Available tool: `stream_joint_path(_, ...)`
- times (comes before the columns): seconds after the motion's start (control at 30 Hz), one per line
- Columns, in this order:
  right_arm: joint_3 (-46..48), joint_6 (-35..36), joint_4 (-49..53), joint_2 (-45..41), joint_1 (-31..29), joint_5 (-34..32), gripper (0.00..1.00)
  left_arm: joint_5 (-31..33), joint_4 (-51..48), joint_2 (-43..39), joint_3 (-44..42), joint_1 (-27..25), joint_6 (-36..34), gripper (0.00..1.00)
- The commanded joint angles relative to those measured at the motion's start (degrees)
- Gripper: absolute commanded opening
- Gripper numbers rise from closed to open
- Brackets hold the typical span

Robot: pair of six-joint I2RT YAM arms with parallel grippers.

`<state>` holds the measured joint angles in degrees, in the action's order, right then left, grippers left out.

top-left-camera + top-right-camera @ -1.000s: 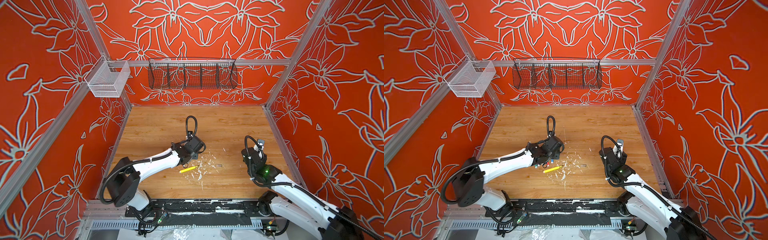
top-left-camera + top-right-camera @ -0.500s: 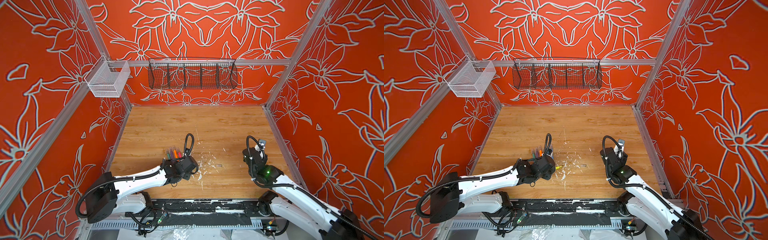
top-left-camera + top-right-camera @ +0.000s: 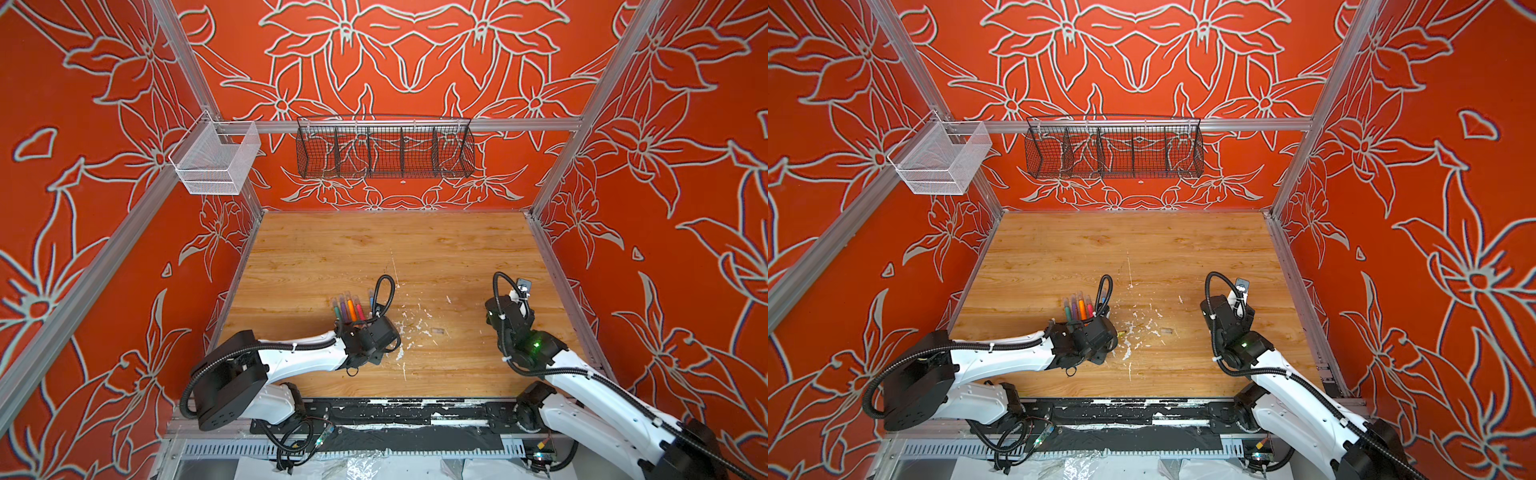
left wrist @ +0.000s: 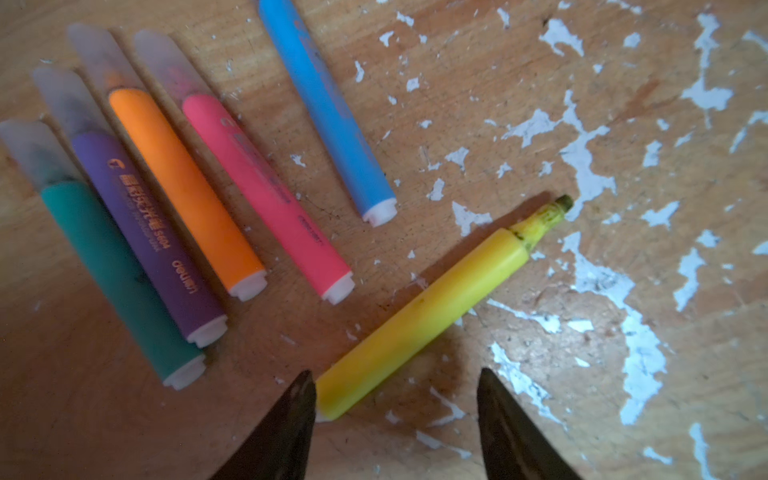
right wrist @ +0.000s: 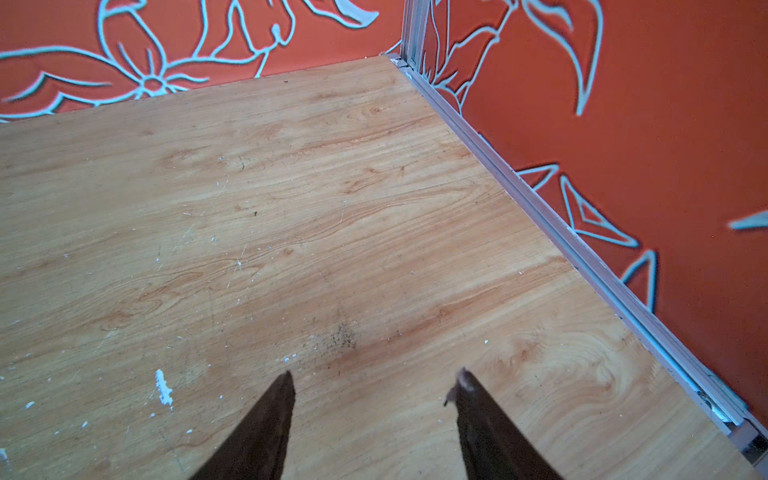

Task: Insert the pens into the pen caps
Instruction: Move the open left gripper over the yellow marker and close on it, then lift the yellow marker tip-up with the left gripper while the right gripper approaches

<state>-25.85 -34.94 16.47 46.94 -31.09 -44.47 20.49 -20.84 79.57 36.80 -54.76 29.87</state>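
Running off frame, blue pen (image 4: 328,112)

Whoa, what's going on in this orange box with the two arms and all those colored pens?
Two robot arms are putting caps on marker pens. The green pen, purple pen, orange pen and pink pen lie in a row with clear caps on. The open left gripper hovers at the back end of the yellow pen, whose tip is bare. The right gripper is open and empty.

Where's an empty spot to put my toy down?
The back half of the table, up to the red wall, is bare. So is the wood ahead of the right gripper. It's crowded near the left gripper: six pens and white flecks.
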Motion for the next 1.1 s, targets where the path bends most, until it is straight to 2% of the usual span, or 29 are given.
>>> stream_joint_path(0.0, 0.3, -0.8, 1.5, -1.2, 0.5, 0.7, 0.62, 0.8, 1.1, 1.8, 0.6, -0.1, 0.8, 0.59)
stream_joint_path(0.13, -0.7, -0.9, 3.0, -3.3, 0.4, 6.2, 0.62, -0.3, 2.0, 3.7, 0.7, -0.2, 0.6, 0.59)
stream_joint_path(0.2, -1.5, -1.5, 3.3, -4.9, 0.5, 12.1, 0.62, -1.3, 2.0, 4.4, 1.0, -0.2, 0.4, 0.57)
stream_joint_path(0.3, -3.8, -6.6, 6.3, -7.7, 0.3, 22.0, 0.61, -3.4, 2.1, 5.5, 1.2, -0.3, 0.4, 0.55)
stream_joint_path(0.37, -3.9, -7.9, 3.7, -9.4, -0.6, 29.7, 0.61, -5.0, 2.2, 6.4, 1.3, -0.3, 0.7, 0.53)
stream_joint_path(0.4, -4.0, -8.6, 2.7, -9.8, -1.2, 31.6, 0.61, -5.8, 2.1, 6.8, 1.4, -0.3, 0.8, 0.52)
stream_joint_path(0.5, -6.1, -9.2, 0.7, -10.0, -4.9, 33.4, 0.6, -7.4, 1.1, 8.0, 2.4, -0.6, 1.0, 0.47)
stream_joint_path(0.53, -6.9, -9.2, 0.1, -9.7, -6.4, 33.2, 0.6, -7.6, 0.6, 8.3, 2.8, -0.6, 1.3, 0.41)
stream_joint_path(0.6, -8.5, -9.4, -0.4, -9.4, -8.7, 32.9, 0.6, -8.0, -0.9, 8.9, 3.7, -0.7, 1.8, 0.24)
stream_joint_path(0.63, -9.7, -9.7, -0.3, -9.2, -9.7, 32.8, 0.61, -8.2, -1.6, 9.1, 4.2, -0.7, 2.4, 0.2)
stream_joint_path(0.77, -13.4, -14.4, -0.1, -8.4, -12.2, 35.5, 0.65, -11.0, -1.4, 9.8, 4.3, -0.7, 2.9, 0.15)
stream_joint_path(0.83, -13.4, -20.9, -0.3, -8.5, -12.5, 37.1, 0.74, -12.7, -1.4, 10.2, 4.2, -0.7, 3.0, 0.1)
stream_joint_path(0.93, -10.5, -25.1, -8.6, -8.4, -13.0, 42.2, 0.83, -14.7, -0.8, 10.3, 4.3, -0.7, 3.0, 0.02)
stream_joint_path(1.07, -10.4, -30.1, -9.5, -7.7, -13.8, 43.9, 0.86, -17.3, -2.4, 9.5, 8.2, -0.3, 1.1, 0.0)
